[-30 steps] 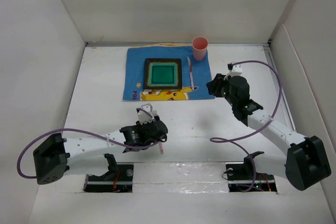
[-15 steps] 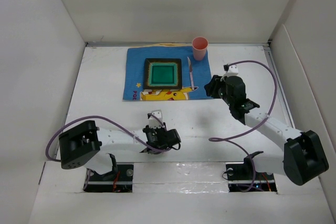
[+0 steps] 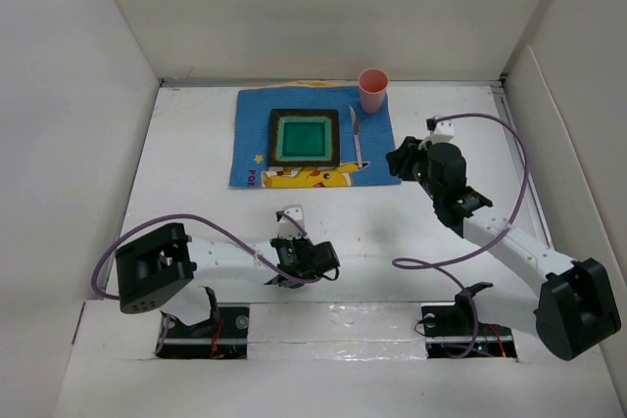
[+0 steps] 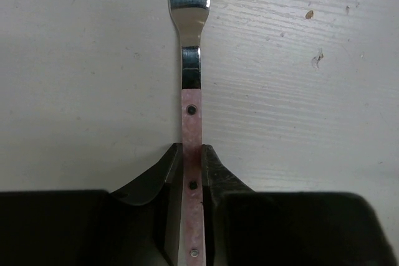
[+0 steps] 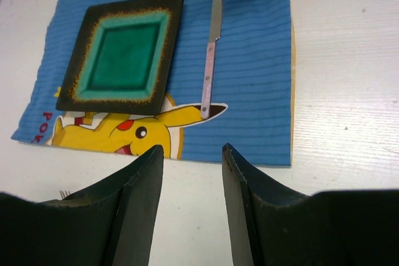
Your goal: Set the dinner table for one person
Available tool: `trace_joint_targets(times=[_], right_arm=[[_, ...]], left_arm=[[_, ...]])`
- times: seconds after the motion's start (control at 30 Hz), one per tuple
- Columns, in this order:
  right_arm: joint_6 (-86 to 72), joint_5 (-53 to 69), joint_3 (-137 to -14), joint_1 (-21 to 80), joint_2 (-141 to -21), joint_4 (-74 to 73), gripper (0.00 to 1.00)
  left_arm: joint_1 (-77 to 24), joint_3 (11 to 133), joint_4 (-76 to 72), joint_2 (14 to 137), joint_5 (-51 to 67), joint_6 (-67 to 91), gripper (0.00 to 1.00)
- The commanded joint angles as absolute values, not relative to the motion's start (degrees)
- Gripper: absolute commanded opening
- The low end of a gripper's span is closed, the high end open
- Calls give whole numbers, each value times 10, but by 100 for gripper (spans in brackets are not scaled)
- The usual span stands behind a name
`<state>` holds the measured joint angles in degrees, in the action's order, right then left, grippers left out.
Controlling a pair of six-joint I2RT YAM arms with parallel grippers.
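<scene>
A fork with a pink handle lies flat on the white dinner table, tines pointing away from the wrist camera. My left gripper is shut on its handle, both fingers pressed against the sides. From above, that gripper sits low near the table's front edge and covers the fork. My right gripper hangs open and empty just off the near right corner of the blue placemat. On the mat lie a green square plate and a knife to its right.
A pink cup stands at the mat's far right corner. White walls enclose the table on three sides. Purple cables loop beside both arms. The fork's tines peek in at the lower left of the right wrist view.
My left gripper has moved down toward the table and shut on the fork's handle. The right gripper has barely shifted and stays open.
</scene>
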<state>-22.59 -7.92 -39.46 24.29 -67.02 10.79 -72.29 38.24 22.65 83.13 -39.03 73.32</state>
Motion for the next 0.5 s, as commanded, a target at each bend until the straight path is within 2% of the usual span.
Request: trace_joint_targets(times=[0.0,0.17,0.27,0.33,0.37,0.4,0.47], right_arm=[[-235,-98,-392,236,-639,139,48],[-242,-84,-382,223,-637,151,48],[-244,-83,-384,223,-639,148,47],[-246,-74,-383,223,-647,155,47],[-247,-74,-383,223,-647,155,47],[-249,-73,-384,223,-647,154,47],[-249,-73,-381,223,-650,156,47]], left_arm=[[-722,376,286,832,-417,770,0],[-715,436,337,774,-472,724,0],[-683,470,285,709,-474,624,0],[-599,493,197,652,-444,488,0],[-599,493,196,651,-444,488,0],[-539,503,173,633,-426,455,0],[-470,525,114,627,-332,371,0]])
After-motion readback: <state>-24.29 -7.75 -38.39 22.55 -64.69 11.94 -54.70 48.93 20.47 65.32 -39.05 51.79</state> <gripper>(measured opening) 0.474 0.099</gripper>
